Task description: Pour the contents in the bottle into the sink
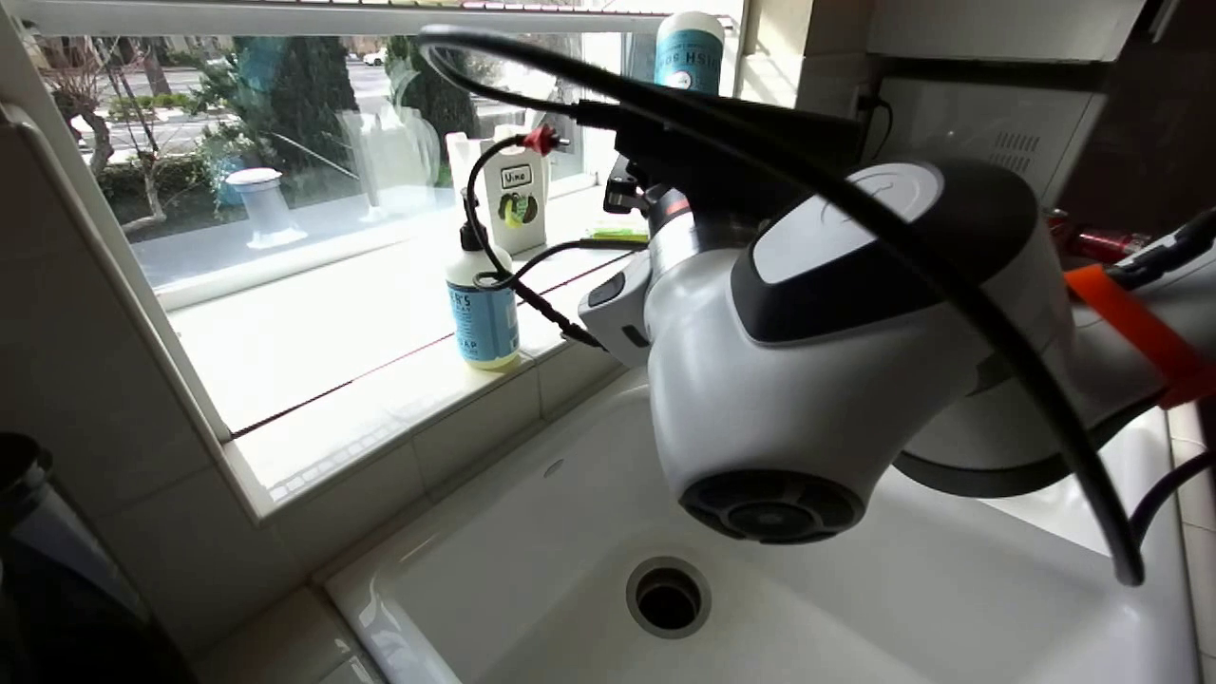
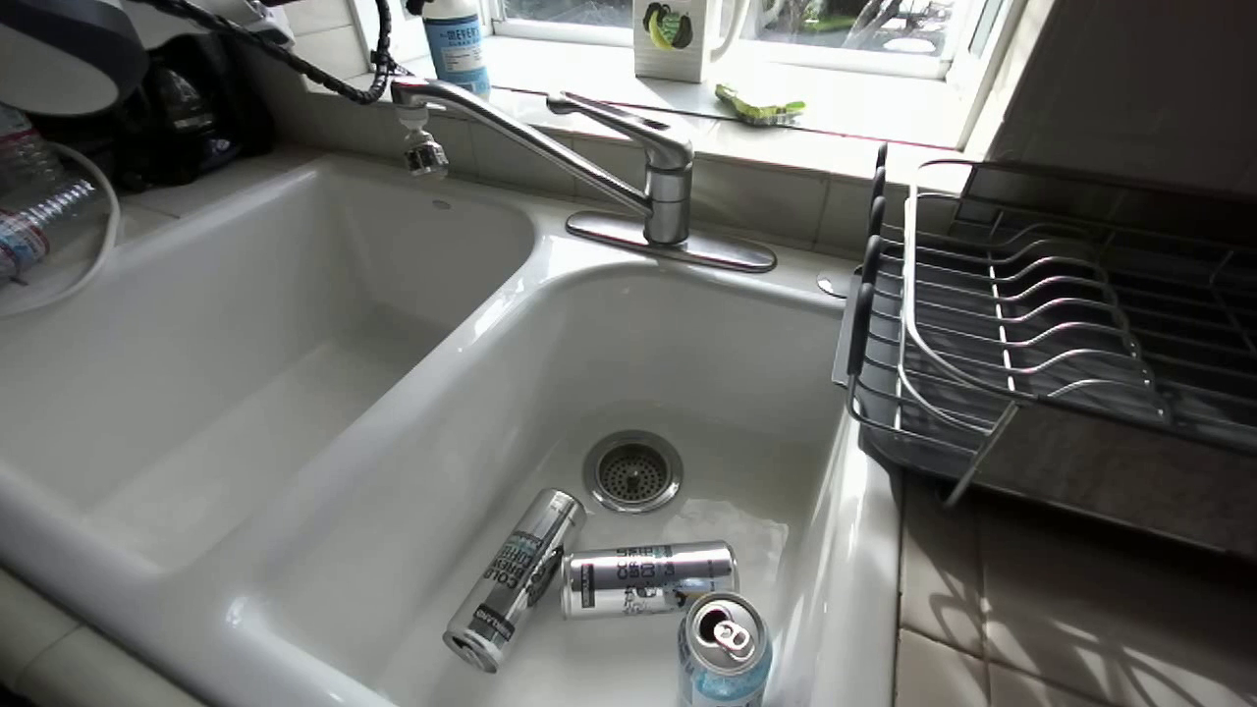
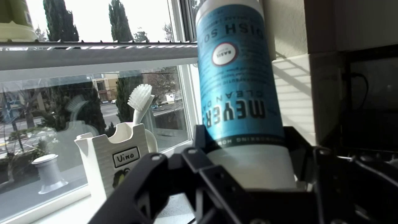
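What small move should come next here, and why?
Probably ease the pincer down slightly, holding the blue-labelled bottle inverted. The wrist view shows its lettering upside down, and in an exterior view the bottle is much higher than the sink, so a lower pour might splash less. Its lower end is hidden behind the pincer, so flow can't be judged.

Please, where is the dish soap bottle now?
In the wrist view, the dish soap bottle is just right of centre, held in the pincer, right of the brush.

Windowsill point(image 1: 304, 366): soap bottle point(image 1: 484, 321), pitcher point(image 1: 521, 195) | smaller basin point(image 2: 648, 344): two lying cans point(image 2: 516, 579) | counter point(image 2: 943, 599): dish rack point(image 2: 1016, 324)
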Motion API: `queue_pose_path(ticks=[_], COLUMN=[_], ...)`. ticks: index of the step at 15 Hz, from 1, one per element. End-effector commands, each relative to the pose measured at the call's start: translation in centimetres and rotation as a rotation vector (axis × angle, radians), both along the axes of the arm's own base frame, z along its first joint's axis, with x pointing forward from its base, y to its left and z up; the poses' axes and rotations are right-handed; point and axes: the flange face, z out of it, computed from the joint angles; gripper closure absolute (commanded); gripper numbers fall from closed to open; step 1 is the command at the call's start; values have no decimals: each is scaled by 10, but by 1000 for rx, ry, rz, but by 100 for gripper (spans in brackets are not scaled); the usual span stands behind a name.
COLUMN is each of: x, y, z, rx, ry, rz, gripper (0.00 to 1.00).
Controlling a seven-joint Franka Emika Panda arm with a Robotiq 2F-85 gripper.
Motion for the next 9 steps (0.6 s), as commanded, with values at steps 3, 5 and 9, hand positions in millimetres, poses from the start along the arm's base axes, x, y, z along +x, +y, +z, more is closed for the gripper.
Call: queue_pose_path(ticks=[3, 5, 9], x=[-2, -2, 1], y=[-19, -24, -29], z=[21, 29, 41], rx=[295, 395, 503], ry=[-14, -33, -29], rz=[6, 0, 22], gripper=[62, 62, 62])
